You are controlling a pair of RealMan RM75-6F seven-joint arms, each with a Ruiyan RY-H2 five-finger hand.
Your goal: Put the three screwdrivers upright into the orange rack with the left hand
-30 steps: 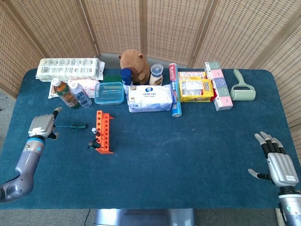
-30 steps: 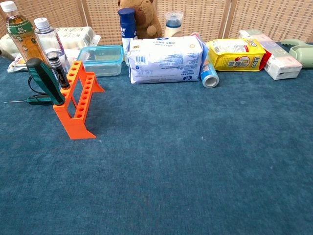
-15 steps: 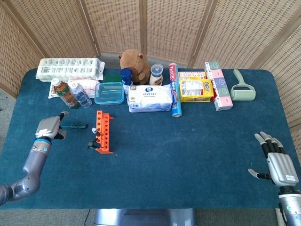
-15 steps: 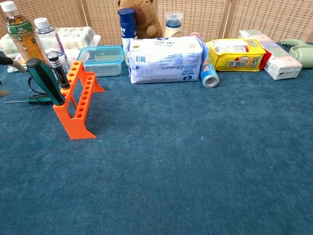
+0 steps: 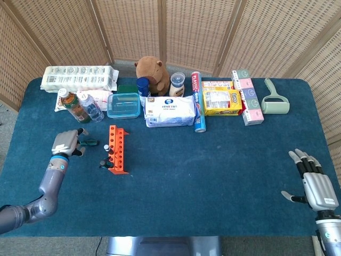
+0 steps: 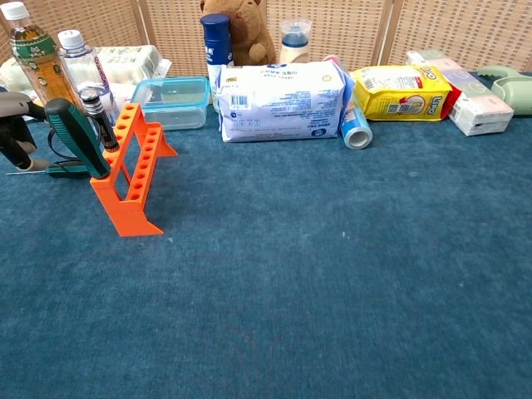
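Observation:
The orange rack [image 5: 118,150] [image 6: 133,173] stands on the blue cloth at the left. Two screwdrivers stand in it: a green-handled one [image 5: 105,163] [image 6: 76,138] and a black-and-silver one [image 5: 106,149] [image 6: 95,111]. A third screwdriver with a green handle [image 5: 89,142] [image 6: 63,169] lies flat on the cloth left of the rack. My left hand [image 5: 67,143] [image 6: 14,126] is over its thin shaft, fingers pointing down beside it; no grip shows. My right hand [image 5: 315,185] rests open at the table's front right, holding nothing.
Two bottles [image 5: 80,106] stand just behind the lying screwdriver. A clear box [image 5: 123,105], a wipes pack [image 5: 170,111], a plush toy [image 5: 152,73], a foil roll [image 5: 197,101] and yellow and pastel boxes [image 5: 222,101] line the back. The table edge [image 5: 21,160] lies left of my hand.
My left hand has moved right and toward the rack, from left of the lying screwdriver's tip to over its shaft. It now shows in the chest view. The right hand stayed still.

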